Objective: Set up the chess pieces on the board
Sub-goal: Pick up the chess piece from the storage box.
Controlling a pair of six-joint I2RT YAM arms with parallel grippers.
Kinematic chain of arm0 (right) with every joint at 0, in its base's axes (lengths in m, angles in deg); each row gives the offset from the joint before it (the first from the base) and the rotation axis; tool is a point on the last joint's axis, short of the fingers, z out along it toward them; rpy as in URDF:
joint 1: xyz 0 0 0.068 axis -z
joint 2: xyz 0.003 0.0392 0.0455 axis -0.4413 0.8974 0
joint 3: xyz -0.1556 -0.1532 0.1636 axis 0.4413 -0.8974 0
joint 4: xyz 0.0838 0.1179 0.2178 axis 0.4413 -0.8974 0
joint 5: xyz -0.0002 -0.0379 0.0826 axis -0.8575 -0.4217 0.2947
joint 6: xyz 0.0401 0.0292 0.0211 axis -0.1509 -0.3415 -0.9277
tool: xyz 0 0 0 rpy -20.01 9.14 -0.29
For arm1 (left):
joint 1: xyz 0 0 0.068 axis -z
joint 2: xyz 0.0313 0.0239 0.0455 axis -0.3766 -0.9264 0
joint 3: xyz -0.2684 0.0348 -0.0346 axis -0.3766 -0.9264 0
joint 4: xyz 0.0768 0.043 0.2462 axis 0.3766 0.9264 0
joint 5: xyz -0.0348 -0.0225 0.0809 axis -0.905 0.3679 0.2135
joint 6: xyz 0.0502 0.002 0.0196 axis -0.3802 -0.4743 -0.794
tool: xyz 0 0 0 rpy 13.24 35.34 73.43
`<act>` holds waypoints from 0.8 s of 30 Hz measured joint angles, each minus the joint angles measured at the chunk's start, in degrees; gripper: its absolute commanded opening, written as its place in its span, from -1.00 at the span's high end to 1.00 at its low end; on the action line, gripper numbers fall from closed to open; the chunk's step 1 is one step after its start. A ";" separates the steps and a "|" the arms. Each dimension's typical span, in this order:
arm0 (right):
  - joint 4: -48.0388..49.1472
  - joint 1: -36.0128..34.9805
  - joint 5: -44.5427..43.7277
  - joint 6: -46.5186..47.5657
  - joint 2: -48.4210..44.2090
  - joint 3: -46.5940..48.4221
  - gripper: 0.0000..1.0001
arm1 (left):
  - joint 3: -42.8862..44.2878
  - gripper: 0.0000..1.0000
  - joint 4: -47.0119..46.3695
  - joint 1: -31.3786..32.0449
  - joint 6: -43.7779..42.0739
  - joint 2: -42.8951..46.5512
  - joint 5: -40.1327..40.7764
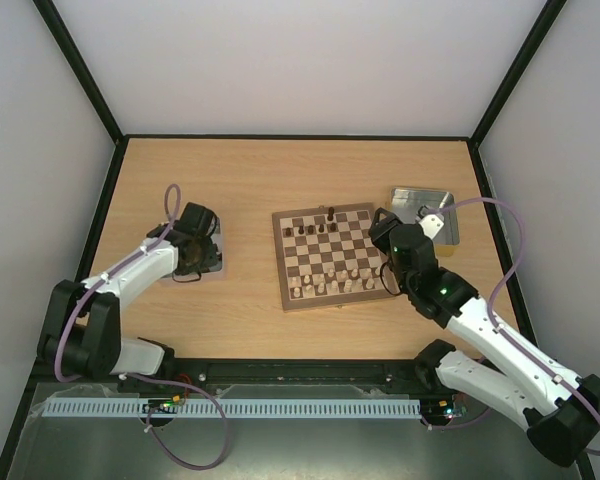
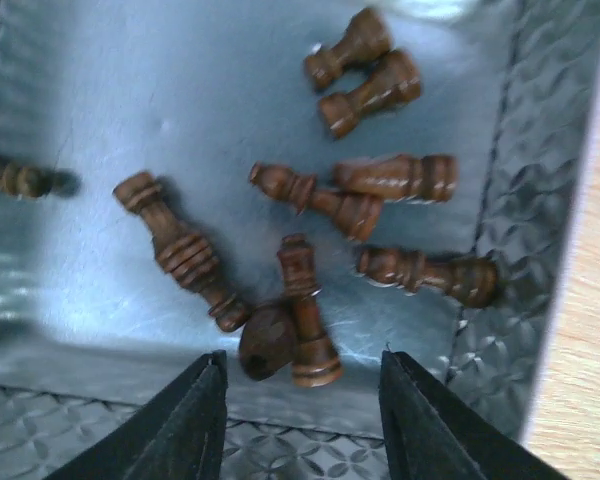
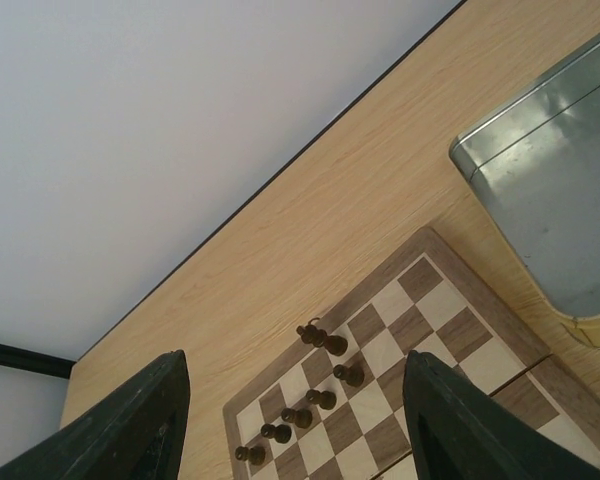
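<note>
Board (image 1: 325,255): centre of bench (image 1: 240,180), square to its edges.

Dark pieces (image 1: 302,231): a few stand along the board's 12 o'clock edge. In the right wrist view, five pawns (image 3: 298,415) form one row, with another piece (image 3: 315,335) behind them. Pale pieces (image 1: 325,286) fill the 6 o'clock rows.

Left tray (image 2: 180,100): at 9 o'clock from the board. It holds the remaining dark pieces (image 2: 395,178), all lying on their sides and mostly loose in its middle. One (image 2: 15,180) lies apart at its 9 o'clock side.

Left jaws: spread above the tray, gripping nothing. A toppled piece (image 2: 305,310) lies below the gap.

Right jaws: spread and empty, at the board's 3 o'clock edge and clear of the pieces.

Right tray (image 1: 420,200): at 2 o'clock from the board, just beyond its corner.
</note>
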 measured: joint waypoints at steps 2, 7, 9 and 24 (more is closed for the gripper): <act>0.48 0.00 0.48 -0.02 0.68 -0.02 -0.16 | -1.46 0.21 0.09 -0.11 0.09 -0.02 0.37; 1.09 0.00 1.62 -0.11 1.88 -0.02 -0.16 | -1.86 0.23 -0.96 -0.37 -0.07 -1.14 1.11; 1.25 0.00 1.81 -0.17 1.92 -0.02 -0.16 | -1.86 0.23 -1.60 -0.52 -0.15 -1.97 1.60; 1.36 0.00 1.97 -0.24 1.92 -0.02 -0.16 | -1.25 0.84 -3.50 -1.33 -0.94 -5.05 2.71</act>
